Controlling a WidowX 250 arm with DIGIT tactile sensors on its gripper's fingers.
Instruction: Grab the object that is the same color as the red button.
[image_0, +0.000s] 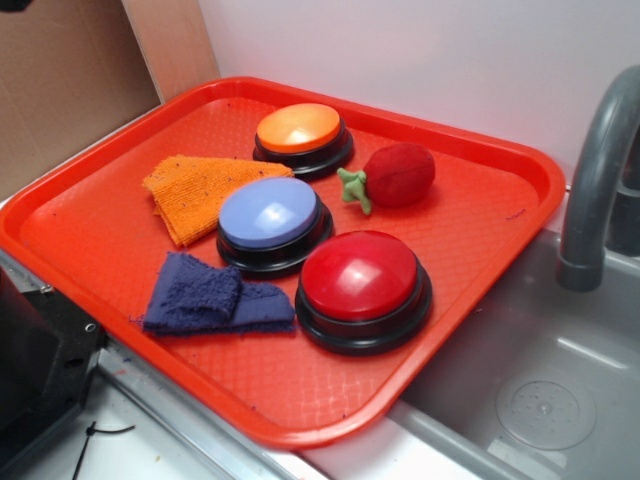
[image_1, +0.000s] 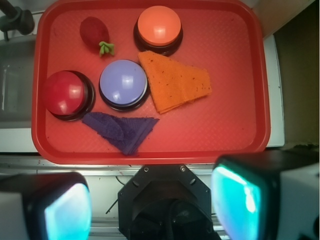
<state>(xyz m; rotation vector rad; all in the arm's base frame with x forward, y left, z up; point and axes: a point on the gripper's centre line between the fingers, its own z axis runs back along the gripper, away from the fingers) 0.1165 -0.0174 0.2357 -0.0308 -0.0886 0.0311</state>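
Nearest the wrist camera the gripper (image_1: 150, 207) hangs with fingers spread wide and empty, off the near rim of the red tray (image_1: 235, 135) — beyond it lie the purple cloth (image_1: 122, 129), then the red button (image_1: 65, 93), and farthest the plush strawberry (image_1: 94, 31), beside the orange button (image_1: 159, 26).

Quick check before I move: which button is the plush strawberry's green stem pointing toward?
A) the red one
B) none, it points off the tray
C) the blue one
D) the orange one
C: the strawberry lies between the orange button and the red button, and its stem points at the blue button.
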